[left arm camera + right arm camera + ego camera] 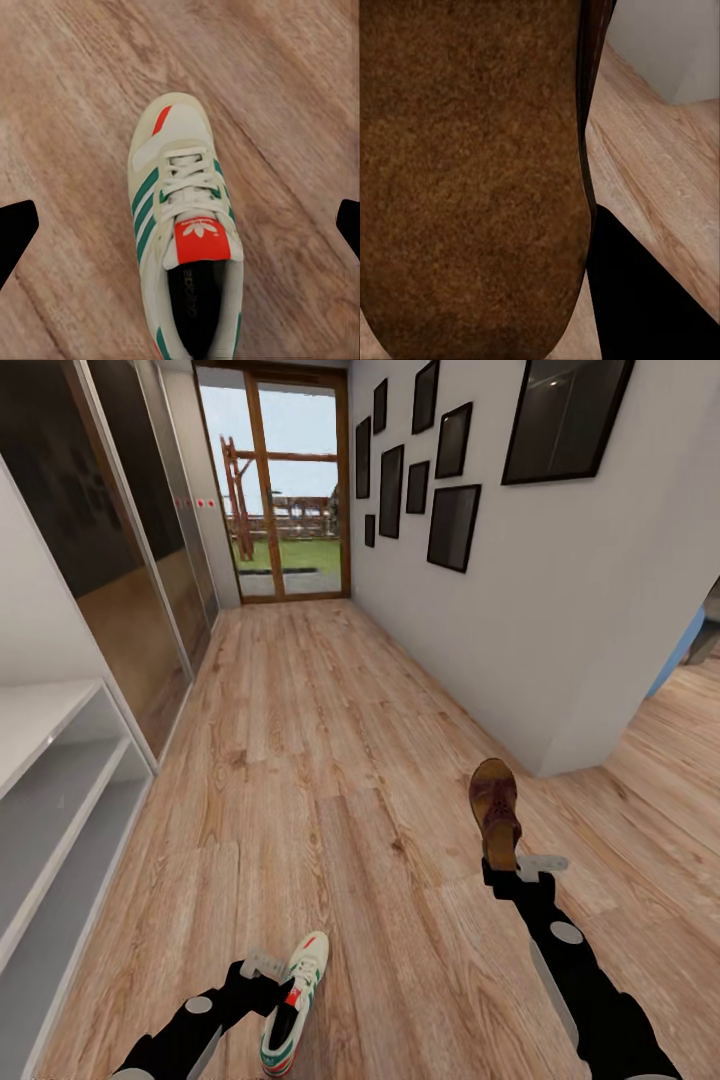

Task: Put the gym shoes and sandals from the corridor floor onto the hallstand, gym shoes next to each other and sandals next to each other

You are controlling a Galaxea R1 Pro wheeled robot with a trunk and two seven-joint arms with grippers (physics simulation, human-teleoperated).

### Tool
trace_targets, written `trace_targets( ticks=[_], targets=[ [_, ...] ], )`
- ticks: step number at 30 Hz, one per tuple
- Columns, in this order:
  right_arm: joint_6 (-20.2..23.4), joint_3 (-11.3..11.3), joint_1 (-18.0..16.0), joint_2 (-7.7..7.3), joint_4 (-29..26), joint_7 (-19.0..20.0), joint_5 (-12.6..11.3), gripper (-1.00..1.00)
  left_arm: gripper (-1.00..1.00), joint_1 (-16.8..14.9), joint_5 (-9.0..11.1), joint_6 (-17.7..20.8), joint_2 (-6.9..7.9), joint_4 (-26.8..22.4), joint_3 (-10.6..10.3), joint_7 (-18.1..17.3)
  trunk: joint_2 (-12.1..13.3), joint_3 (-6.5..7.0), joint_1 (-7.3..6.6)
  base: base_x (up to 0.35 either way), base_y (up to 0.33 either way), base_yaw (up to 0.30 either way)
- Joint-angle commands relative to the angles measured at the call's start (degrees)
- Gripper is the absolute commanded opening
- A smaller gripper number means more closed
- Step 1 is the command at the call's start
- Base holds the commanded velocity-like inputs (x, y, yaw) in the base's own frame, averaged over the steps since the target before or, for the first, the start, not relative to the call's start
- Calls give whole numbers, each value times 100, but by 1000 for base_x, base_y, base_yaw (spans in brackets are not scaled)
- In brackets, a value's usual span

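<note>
One white gym shoe [296,1000] with green stripes and a red tongue lies on the corridor floor [330,760] at the near left. My left gripper [272,982] hovers just above it, open. In the left wrist view its dark fingertips [15,232] stand wide on either side of the gym shoe [184,225], not touching it. My right gripper [508,872] is shut on the heel end of a brown sandal [496,810], held off the floor with its toe pointing away. In the right wrist view the sandal's brown sole [472,172] sits close against one finger [649,300]. The pale hallstand [60,780] stands at the left.
The corridor runs ahead to a glass door [275,480]. A dark sliding-door wardrobe [120,560] lines the left wall beyond the hallstand. The right wall [520,610] with black frames ends in a corner near the sandal, with an opening to another room behind it.
</note>
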Motion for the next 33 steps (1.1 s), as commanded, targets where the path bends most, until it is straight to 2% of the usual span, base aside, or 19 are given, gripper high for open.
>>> trace_targets(
  ticks=[1, 15, 22, 25, 33],
  targets=[
    [40, 6, -1, 0, -15, -23, -16, -100, 100, 1, -57, -30, -4, 5, 39, -28, -44, -28, 21, 0, 0, 0],
    [48, -4, -2, -2, -22, -26, -8, -100, 100, 3, -6, -34, 3, 3, 78, 49, -605, -396, 329, 0, 0, 0],
    [48, -4, -1, 2, -17, -30, -8, -100, 100, 3, 10, -34, -3, 0, 84, 359, -880, -587, 480, 0, 0, 0],
    [48, -7, -4, 2, -21, -31, -8, -100, 100, -3, 9, -35, -16, -18, 68, 572, -884, -679, 487, 0, 0, -73],
    [48, 1, -4, 19, -43, -39, 0, -100, 100, -4, 9, -123, -32, -3, 93, 621, -895, -892, 508, 0, 0, -193]
  ],
)
